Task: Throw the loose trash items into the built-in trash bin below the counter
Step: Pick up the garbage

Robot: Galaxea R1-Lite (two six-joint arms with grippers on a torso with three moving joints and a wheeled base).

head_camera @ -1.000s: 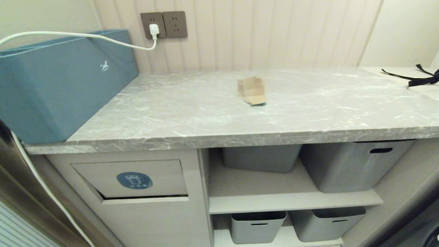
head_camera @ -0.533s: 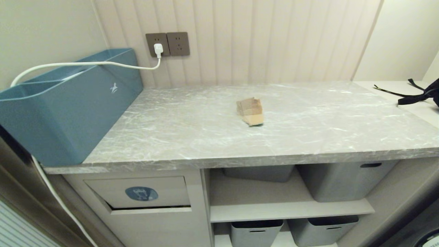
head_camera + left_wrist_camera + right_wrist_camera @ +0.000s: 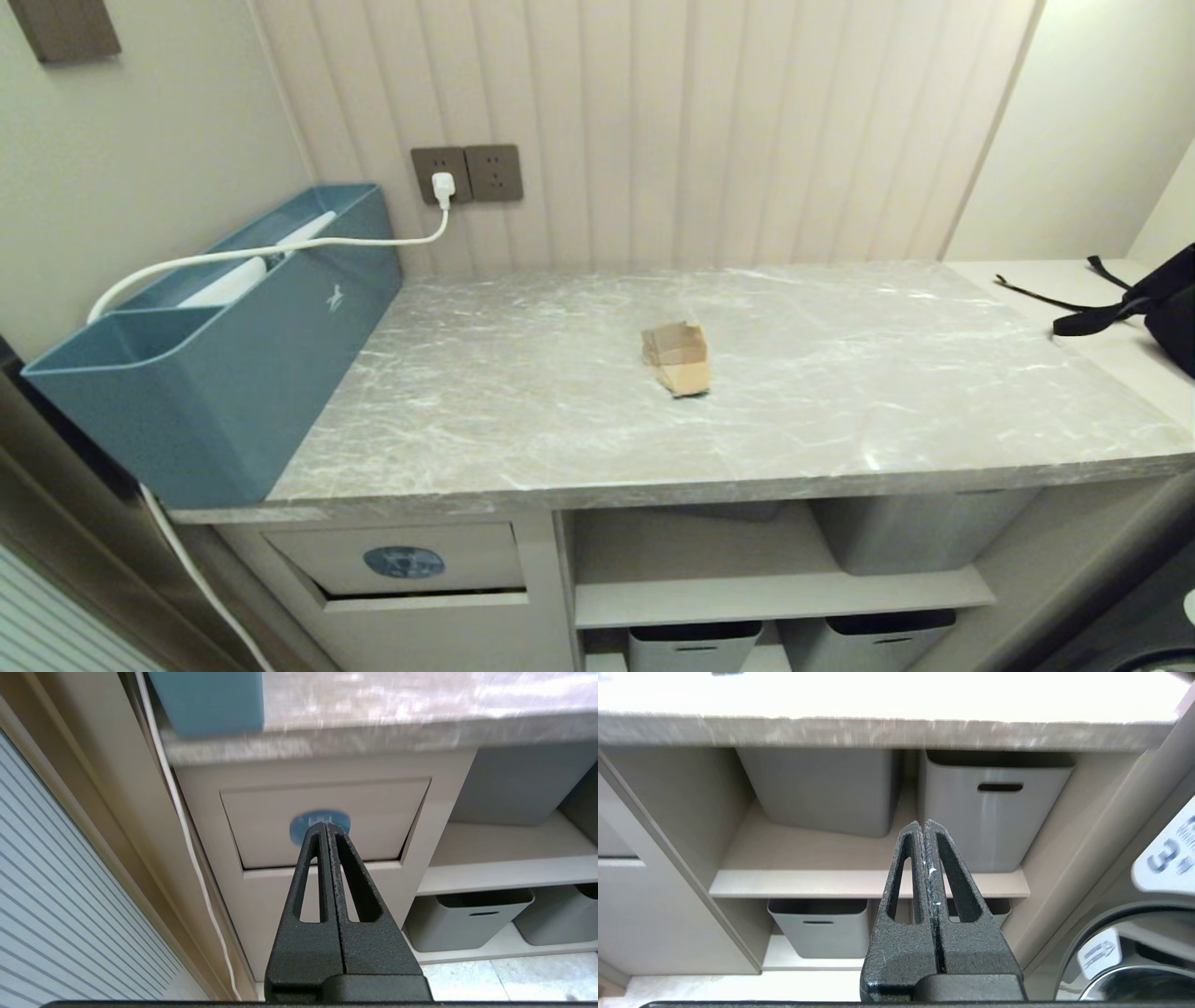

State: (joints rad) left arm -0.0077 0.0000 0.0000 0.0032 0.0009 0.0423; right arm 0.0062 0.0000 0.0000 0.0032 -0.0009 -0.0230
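cardboard scrap point(image 3: 677, 358) mid-counter point(image 3: 523, 439), well apart from every edge.

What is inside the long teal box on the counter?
The teal box holds a white flat object in its rear compartment; a white cable crosses above. The near compartment's bottom is hidden by its walls.

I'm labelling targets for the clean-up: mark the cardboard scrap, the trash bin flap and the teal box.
cardboard scrap point(image 3: 678, 358): head view, middle of its brown face.
trash bin flap point(image 3: 261, 826): left wrist view, bare beige panel beside the blue sticker.
teal box point(image 3: 215, 392): head view, long side wall facing the counter.
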